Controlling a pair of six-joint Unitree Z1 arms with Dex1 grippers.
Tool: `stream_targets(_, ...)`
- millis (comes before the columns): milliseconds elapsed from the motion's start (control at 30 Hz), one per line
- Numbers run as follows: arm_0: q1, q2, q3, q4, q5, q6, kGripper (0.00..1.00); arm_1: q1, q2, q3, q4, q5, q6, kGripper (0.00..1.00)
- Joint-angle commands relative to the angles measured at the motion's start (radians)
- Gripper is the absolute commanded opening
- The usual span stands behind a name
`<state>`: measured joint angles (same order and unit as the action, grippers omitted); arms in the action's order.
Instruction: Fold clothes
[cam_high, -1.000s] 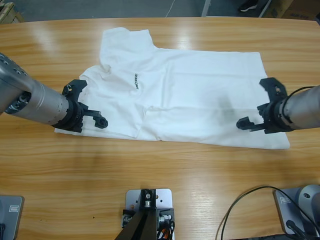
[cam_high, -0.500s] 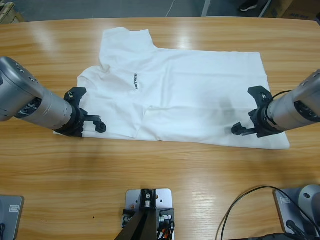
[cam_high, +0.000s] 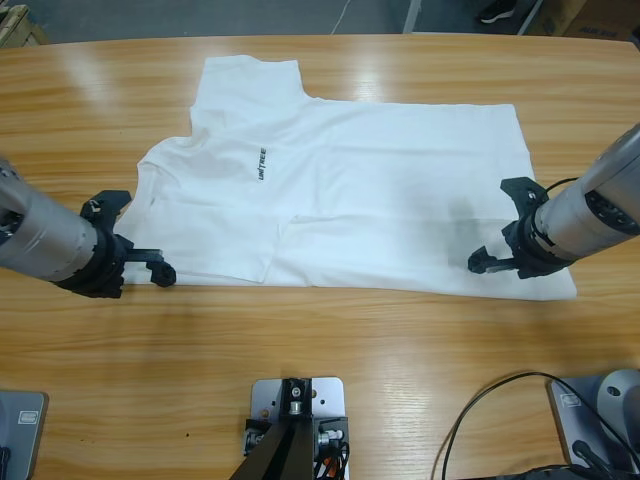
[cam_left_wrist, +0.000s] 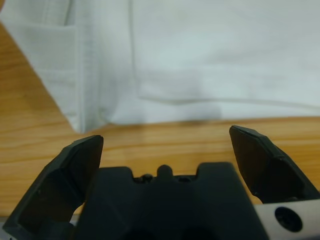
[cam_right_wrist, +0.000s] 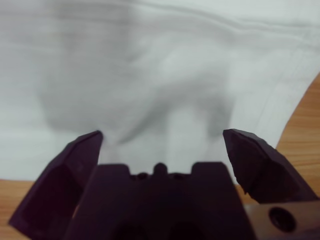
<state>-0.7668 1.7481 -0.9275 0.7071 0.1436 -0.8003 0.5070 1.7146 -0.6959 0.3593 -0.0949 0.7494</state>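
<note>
One T-shirt (cam_high: 380, 190) lies between two open tools.

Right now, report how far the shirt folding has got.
Done: the white T-shirt lies flat on the wooden table, lower sleeve tucked under. In hand: nothing; left gripper sits open off its edge, right gripper open over the hem. Left: the upper side's fold and the folds after it.

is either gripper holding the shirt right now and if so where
Nothing is held. The left gripper is open over bare table just off the shirt edge; the right gripper is open over the cloth, gripping none.
</note>
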Motion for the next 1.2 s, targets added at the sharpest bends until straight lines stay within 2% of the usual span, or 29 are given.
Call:
stream_targets(33, -0.009, -0.036, 0.037, 0.033, 0.014, -0.007, 1.0, -0.015, 0.076, -0.051, 0.096, -0.032, 0.035, 0.987)
stream_targets(133, -0.01, -0.055, 0.003, -0.007, 0.035, 0.006, 1.0, -0.015, -0.035, -0.047, 0.1, -0.036, -0.001, 0.991)
stream_targets(233, -0.046, -0.06, -0.074, -0.085, 0.033, 0.318, 1.0, -0.015, -0.12, -0.04, 0.106, -0.022, -0.039, 0.991)
stream_targets(333, -0.046, 0.006, -0.128, -0.121, -0.01, 0.582, 1.0, -0.015, -0.115, -0.04, 0.107, -0.017, -0.042, 0.987)
stream_targets(433, -0.034, 0.096, -0.125, -0.129, -0.044, 0.736, 1.0, -0.015, -0.107, -0.041, 0.106, -0.013, -0.042, 0.987)
stream_targets(533, -0.024, 0.158, -0.08, -0.208, -0.058, 0.829, 1.0, -0.015, -0.097, -0.044, 0.106, -0.011, -0.042, 0.987)
stream_targets(700, 0.009, 0.207, -0.041, -0.294, -0.062, 0.93, 1.0, -0.015, -0.075, -0.05, 0.104, -0.011, -0.044, 0.987)
stream_targets(933, 0.017, 0.221, 0.04, -0.32, -0.062, 0.951, 0.999, -0.015, -0.044, -0.055, 0.101, -0.016, -0.044, 0.987)
stream_targets(1200, -0.046, 0.192, 0.053, -0.312, -0.063, 0.891, 0.973, -0.023, -0.03, -0.059, 0.099, -0.024, -0.042, 0.987)
